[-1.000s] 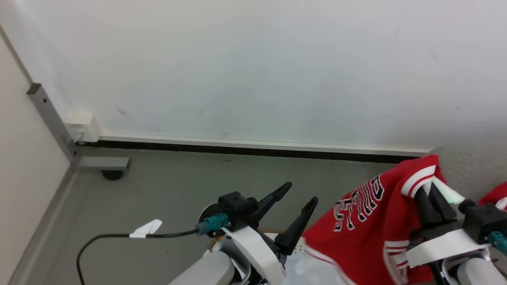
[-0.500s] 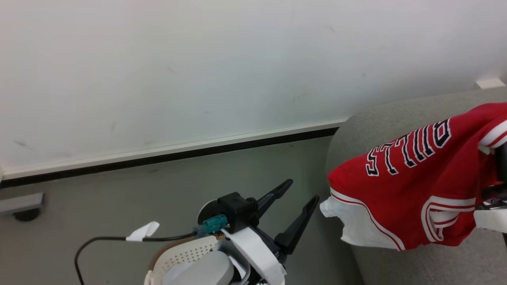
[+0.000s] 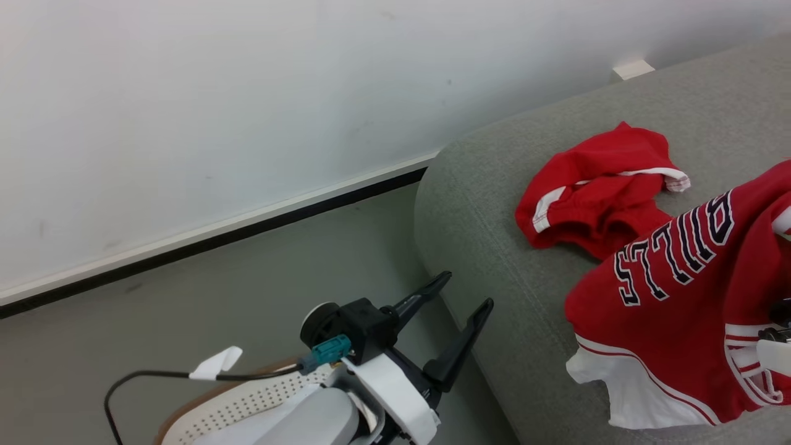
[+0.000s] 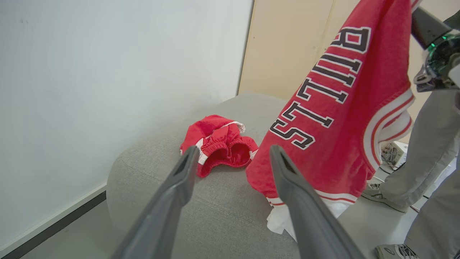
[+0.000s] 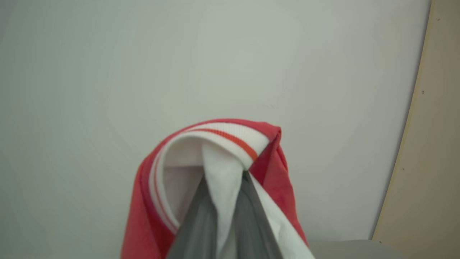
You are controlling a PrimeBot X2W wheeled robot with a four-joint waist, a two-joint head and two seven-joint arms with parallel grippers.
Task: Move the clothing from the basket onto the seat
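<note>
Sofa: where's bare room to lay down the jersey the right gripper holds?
Bare grey sofa runs from its rounded floor-side edge to the crumpled red garment, and behind that toward the wall. Crowded where the jersey hangs beside the garment.

Lab-like room: blank white wall (image 3: 185, 123), grey floor (image 3: 235, 278), sofa (image 3: 494, 204).

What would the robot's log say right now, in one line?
right jaws: shut on lettered red garment, over sofa | left jaws: open, empty | other red garment: on sofa
</note>
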